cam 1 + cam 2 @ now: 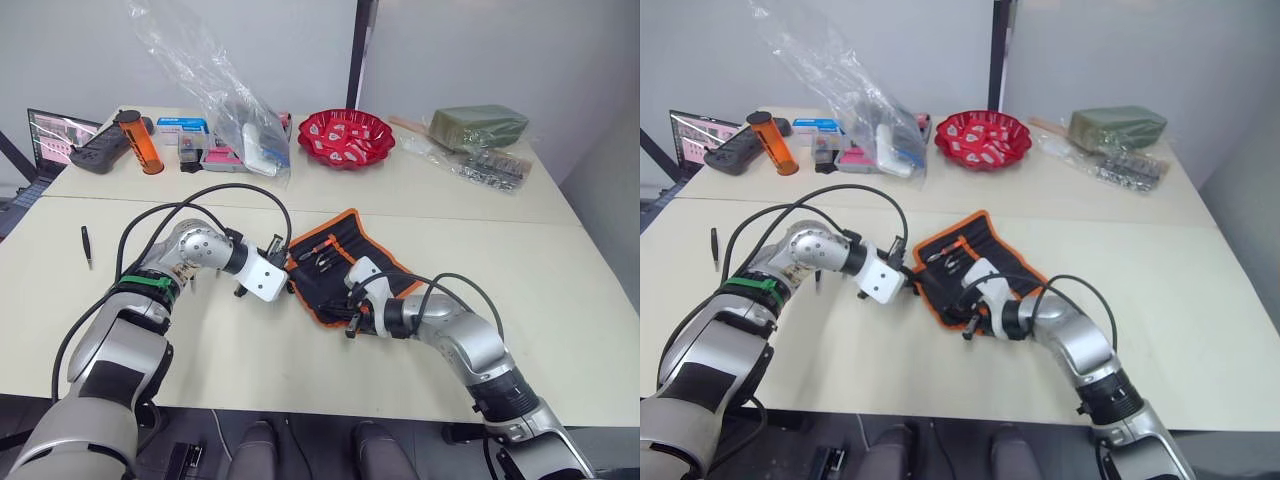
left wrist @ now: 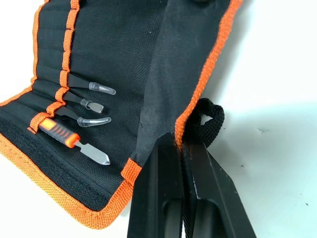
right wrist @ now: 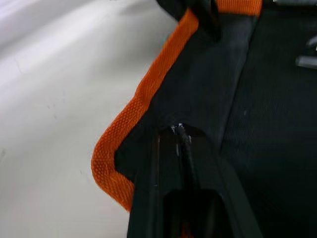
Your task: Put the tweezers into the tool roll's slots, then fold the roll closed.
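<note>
The tool roll [image 1: 335,262] lies open in the middle of the table, black fabric with orange binding. Its slots [image 2: 59,84] hold three tweezers [image 2: 91,105] with clear tip caps and an orange-handled tool [image 2: 62,133]. One more slim black tweezer [image 1: 86,245] lies alone far out on the left of the table. My left gripper [image 2: 179,141] is shut on the roll's orange-bound left edge, right beside the black strap loop [image 2: 208,121]. At the roll's near corner, my right gripper [image 3: 179,130] is shut on the fabric flap just inside the binding [image 3: 124,134].
Along the back of the table stand a red bowl [image 1: 346,137], a clear plastic bag [image 1: 225,95] of items, an orange cylinder [image 1: 138,142], a black controller [image 1: 98,152], a laptop [image 1: 58,135] and a green box [image 1: 478,126]. A seam [image 1: 480,218] joins two tabletops.
</note>
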### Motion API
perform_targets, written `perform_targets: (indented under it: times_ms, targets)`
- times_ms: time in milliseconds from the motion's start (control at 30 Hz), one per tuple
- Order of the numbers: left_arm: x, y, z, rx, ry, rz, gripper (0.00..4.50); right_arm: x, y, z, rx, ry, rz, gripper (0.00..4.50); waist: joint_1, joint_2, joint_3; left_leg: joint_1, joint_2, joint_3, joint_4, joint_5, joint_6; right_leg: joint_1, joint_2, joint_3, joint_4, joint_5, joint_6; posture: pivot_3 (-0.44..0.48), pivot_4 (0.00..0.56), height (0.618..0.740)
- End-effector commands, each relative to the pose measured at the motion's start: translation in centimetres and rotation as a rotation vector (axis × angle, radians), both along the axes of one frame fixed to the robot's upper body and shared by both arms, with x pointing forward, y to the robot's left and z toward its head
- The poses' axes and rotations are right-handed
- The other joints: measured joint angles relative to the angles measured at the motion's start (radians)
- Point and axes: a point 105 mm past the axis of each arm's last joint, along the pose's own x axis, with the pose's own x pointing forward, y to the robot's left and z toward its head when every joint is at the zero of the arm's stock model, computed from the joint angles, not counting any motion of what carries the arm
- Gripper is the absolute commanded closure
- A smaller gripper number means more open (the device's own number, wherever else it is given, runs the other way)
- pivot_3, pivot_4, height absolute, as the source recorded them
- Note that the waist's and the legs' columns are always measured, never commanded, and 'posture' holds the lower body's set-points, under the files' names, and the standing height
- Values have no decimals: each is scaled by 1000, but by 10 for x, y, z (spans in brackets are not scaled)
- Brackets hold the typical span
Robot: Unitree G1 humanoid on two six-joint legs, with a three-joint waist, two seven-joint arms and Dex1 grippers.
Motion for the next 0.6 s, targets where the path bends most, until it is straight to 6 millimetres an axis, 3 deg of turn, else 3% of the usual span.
perform_targets:
  times_ms: [33,133,200,300,367,433,467,600]
  targets:
    - [-1,28,20,-130,189,133,3071,-5,-7,-14,-33,28,6,4500,-2,0,0,0,0,0,0,0,0,0,0,0,0,0,0,0,150,729]
    - [1,49,41,-257,302,242,2036,-8,-8,-15,-38,34,21,4500,-4,0,0,0,0,0,0,0,0,0,0,0,0,0,0,0,150,729]
    - [4,51,56,-351,353,286,1391,-11,-8,-16,-38,37,31,4500,-1,0,0,0,0,0,0,0,0,0,0,0,0,0,0,0,150,729]
    - [5,31,85,-565,448,283,385,-13,-7,-16,-36,39,41,4500,9,0,0,0,0,-1,1,0,0,2,0,-2,-1,-1,1,0,150,729]
    - [-1,12,88,-644,526,259,30,-13,-5,-16,-42,32,45,4500,11,0,0,0,0,-2,2,0,0,3,-1,-2,-1,-1,1,0,150,729]
    - [-5,-1,82,-676,562,275,30,-14,-4,-14,-45,24,49,4500,6,0,0,0,0,-3,2,0,0,4,-1,-2,-1,0,1,0,150,729]
    - [-5,-9,78,-701,577,301,240,-13,-3,-13,-39,22,47,4500,3,0,0,0,0,-3,2,0,0,3,0,-2,0,0,0,0,150,729]
    - [-5,-28,58,-707,598,383,1565,-12,-2,-11,-39,15,49,4500,-7,0,0,1,0,-4,1,0,0,3,1,-2,1,1,-1,0,150,729]
